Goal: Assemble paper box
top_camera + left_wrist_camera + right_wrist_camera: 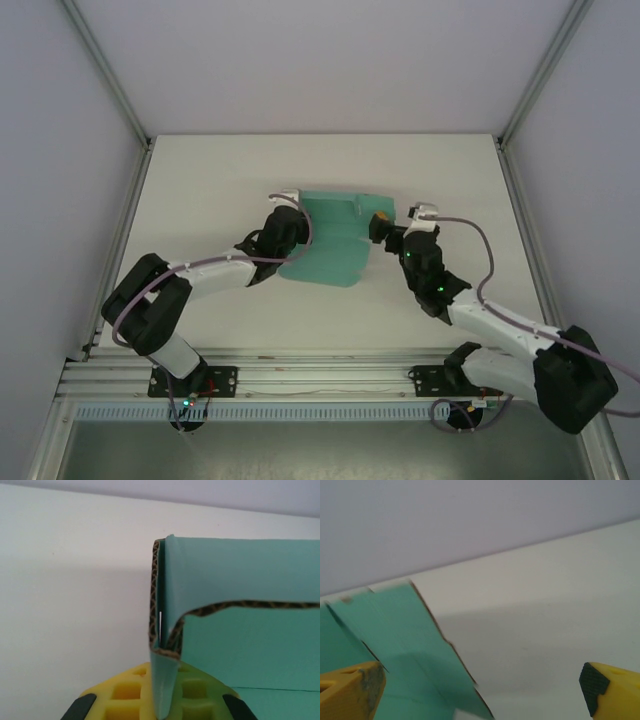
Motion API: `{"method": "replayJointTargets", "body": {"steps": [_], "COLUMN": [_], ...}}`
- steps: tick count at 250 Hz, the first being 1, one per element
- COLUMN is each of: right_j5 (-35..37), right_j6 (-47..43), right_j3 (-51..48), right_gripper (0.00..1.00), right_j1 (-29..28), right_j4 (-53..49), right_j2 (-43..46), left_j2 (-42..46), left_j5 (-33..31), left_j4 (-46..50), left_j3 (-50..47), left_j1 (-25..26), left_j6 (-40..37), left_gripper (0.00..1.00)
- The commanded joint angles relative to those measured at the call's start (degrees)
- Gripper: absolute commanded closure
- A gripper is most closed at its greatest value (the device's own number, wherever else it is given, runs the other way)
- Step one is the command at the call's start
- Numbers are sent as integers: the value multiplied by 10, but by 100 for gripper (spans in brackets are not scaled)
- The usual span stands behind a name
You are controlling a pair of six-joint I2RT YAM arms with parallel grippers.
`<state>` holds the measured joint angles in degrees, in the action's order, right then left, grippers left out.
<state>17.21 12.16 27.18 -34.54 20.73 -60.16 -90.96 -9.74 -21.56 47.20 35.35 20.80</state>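
Paper box (335,240) lies on the table (200,180), a mostly flat teal sheet. We see the left gripper (161,695) pinched tight on a folded-up flap at its left edge, while the right gripper (480,695) gapes wide at its right edge.

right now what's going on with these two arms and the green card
Two robot arms are working on the paper box, a teal-green card sheet lying mid-table. The left pincer is shut on a bent-up flap at the sheet's left edge. The right pincer stands wide open at the sheet's right edge, gripping nothing. The box is far from assembled: most of the sheet lies flat.
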Motion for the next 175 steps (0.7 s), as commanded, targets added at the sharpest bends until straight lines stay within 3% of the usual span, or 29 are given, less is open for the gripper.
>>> {"method": "replayJointTargets", "body": {"steps": [1, 27, 63, 175], "right_j5": [58, 56, -10, -132], "right_j6": [51, 70, 73, 30], "right_j3": [-10, -16, -21, 6], "right_gripper": [0, 0, 0, 0], "right_j1": [6, 27, 57, 58], "right_j4": [-151, -160, -122, 7], "right_j2": [15, 12, -8, -56], "left_j2": [20, 22, 22, 20], "left_j5": [-13, -9, -9, 14], "left_j4": [19, 21, 30, 28], "left_j3": [20, 22, 26, 22], "left_j1": [-1, -1, -1, -1], "left_j6": [-14, -14, -15, -10], "left_gripper": [100, 100, 100, 100]}}
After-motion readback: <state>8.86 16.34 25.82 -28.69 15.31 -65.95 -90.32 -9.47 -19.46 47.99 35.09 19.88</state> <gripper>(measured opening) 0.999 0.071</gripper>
